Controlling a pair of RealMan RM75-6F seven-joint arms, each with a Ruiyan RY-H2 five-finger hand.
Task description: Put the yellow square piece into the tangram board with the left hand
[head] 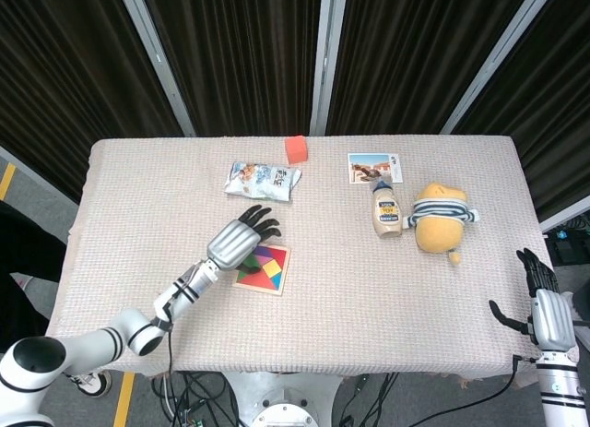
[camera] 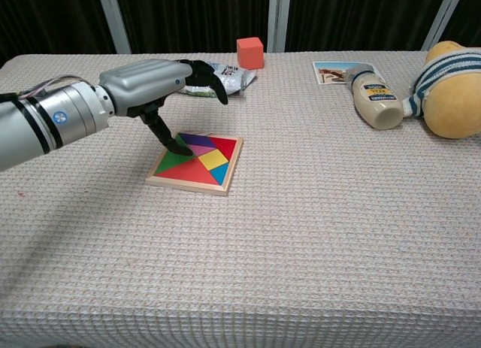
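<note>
The left arm reaches in from the lower left, forearm stretched forward and slightly raised, wrist straight. The left hand [camera: 154, 89] is palm down with its fingers [head: 259, 220] spread and lightly curled forward, the thumb pointing down; it holds nothing. The right hand [head: 541, 309] hangs at the far right edge, level, fingers forward and apart, thumb out to the side, empty.

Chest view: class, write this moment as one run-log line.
left hand: open, above board's left edge | yellow square piece: seated in wooden tangram board | right hand: idle, off table | step: placement looks done
</note>
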